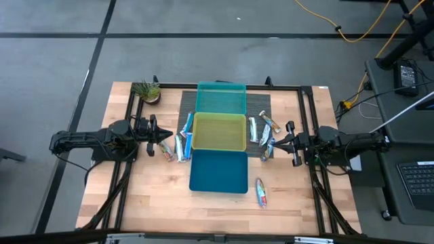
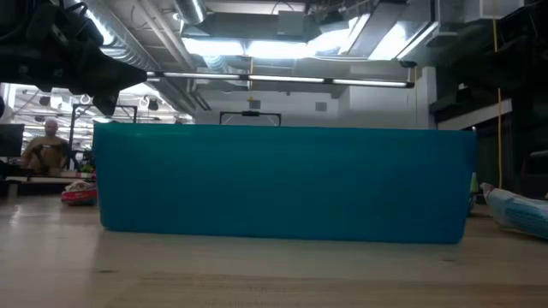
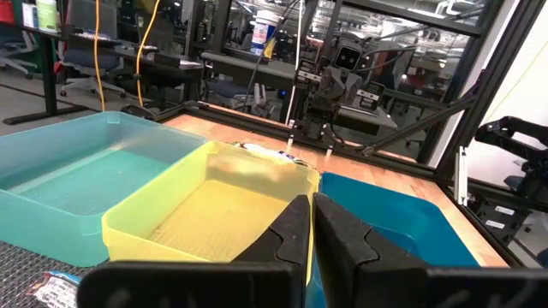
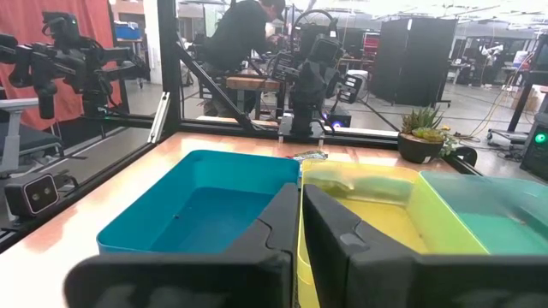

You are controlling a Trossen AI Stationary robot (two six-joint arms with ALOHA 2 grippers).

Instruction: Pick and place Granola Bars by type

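Note:
Three bins stand in a row down the table's middle: teal [image 1: 220,99] farthest, yellow-green [image 1: 219,131], blue [image 1: 218,171] nearest. Granola bars lie flat in a cluster left of the yellow-green bin [image 1: 175,145], another cluster to its right [image 1: 264,132], and one bar alone by the blue bin's right near corner [image 1: 261,192]. My left gripper [image 1: 163,137] hovers over the left cluster, its fingers [image 3: 295,233] shut on nothing. My right gripper [image 1: 276,143] is at the right cluster, also shut and empty [image 4: 300,224]. The bins hold no bars that I can see.
A small potted plant [image 1: 147,90] stands at the far left corner. A dark mat [image 1: 184,108] lies under the teal and yellow-green bins. A black frame rail [image 1: 305,122] borders the table. The blue bin's wall [image 2: 282,180] fills the low view. People show in the room beyond [image 4: 248,34].

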